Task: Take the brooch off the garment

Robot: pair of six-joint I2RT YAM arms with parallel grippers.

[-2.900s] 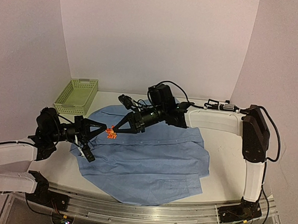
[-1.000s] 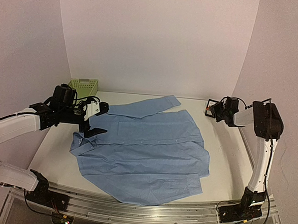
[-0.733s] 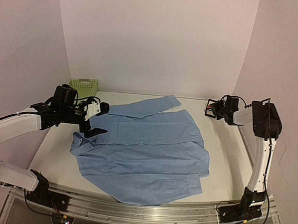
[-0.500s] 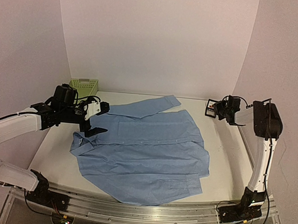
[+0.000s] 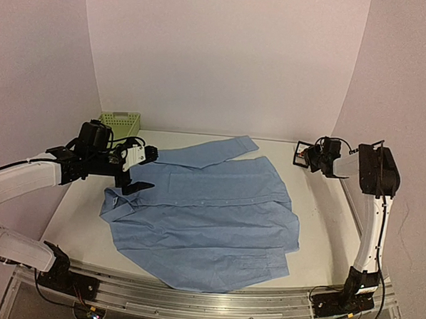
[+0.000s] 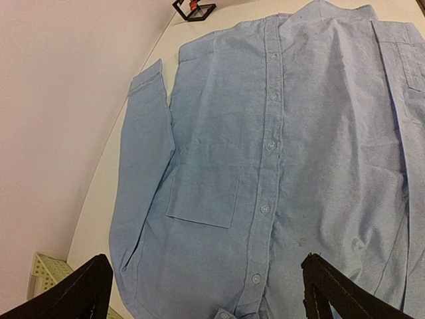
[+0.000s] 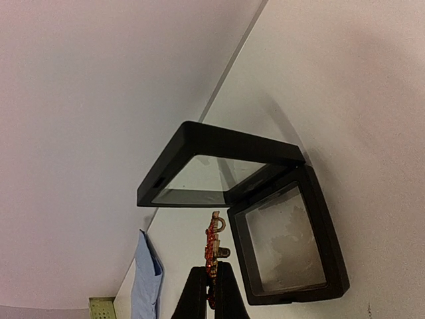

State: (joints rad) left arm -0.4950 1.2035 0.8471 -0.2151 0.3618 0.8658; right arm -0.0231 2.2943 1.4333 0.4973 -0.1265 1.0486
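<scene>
Brooch (image 7: pixel 213 242) pinched in fully closed right gripper (image 7: pixel 212 276), jutting beyond its tips; beside black box (image 7: pixel 239 141)

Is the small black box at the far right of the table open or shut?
Open. The black box has its lid tilted up, attached only along one side.

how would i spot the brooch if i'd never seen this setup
Start from the big blue shirt spread on the table, then look to the table's far right corner, where a small black square box sits with its lid up. Just beside it, the right hand pinches the brooch, a thin red-and-gold cluster and the only bright thing there.
</scene>
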